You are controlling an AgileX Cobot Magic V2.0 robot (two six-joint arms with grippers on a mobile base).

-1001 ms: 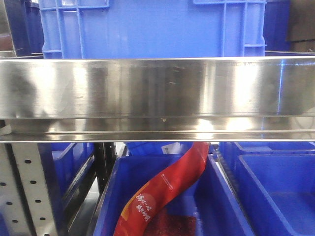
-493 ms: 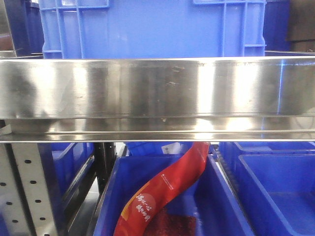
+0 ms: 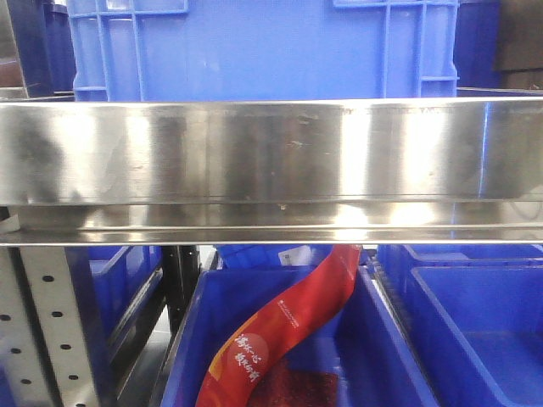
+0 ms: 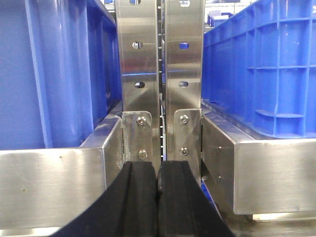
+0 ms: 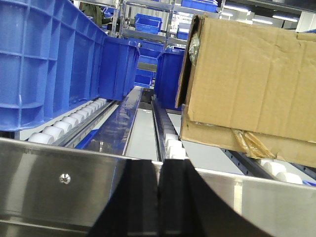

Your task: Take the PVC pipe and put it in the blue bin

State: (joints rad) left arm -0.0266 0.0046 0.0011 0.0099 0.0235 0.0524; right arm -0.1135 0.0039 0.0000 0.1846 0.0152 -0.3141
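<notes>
You're staring at the steel shelf rail (image 3: 271,153) head-on: big blue bin (image 3: 263,47) sits above it, a lower blue bin (image 3: 191,339) below holds a red bag (image 3: 284,331). Cardboard box (image 5: 247,89) rests on rollers past the rail. Left gripper (image 4: 159,197) and right gripper (image 5: 159,197) are both pinched closed, empty. No PVC pipe visible anywhere.

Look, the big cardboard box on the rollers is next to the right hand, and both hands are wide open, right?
Not quite. The cardboard box does sit on the rollers by the right hand, but both hands are shut. The right wrist view and the left wrist view show each one's fingers pressed together, left hand too.
</notes>
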